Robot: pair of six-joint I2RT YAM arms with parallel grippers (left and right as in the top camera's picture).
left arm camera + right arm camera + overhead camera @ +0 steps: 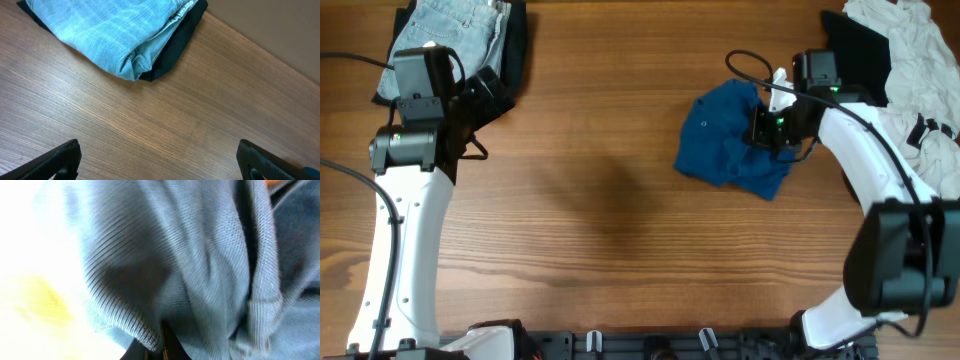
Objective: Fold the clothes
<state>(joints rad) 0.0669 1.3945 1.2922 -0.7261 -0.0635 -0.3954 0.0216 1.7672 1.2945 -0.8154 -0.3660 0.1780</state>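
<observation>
The clothes, a deep-blue shirt (732, 139), lie crumpled on the wooden table right of centre. My right gripper (766, 127) sits at the shirt's right edge, shut on the fabric. The right wrist view is filled with ribbed blue shirt cloth (200, 265), and the dark jaws stand together at the bottom with a fold pinched between them. My left gripper (160, 165) hangs open over bare wood at the far left, its black fingertips (60, 160) wide apart with nothing between them.
Folded pale denim jeans (450, 30) on a black garment (515, 45) lie at the back left, just beyond the left gripper. A heap of white and black garments (910, 60) fills the back right corner beside the right arm.
</observation>
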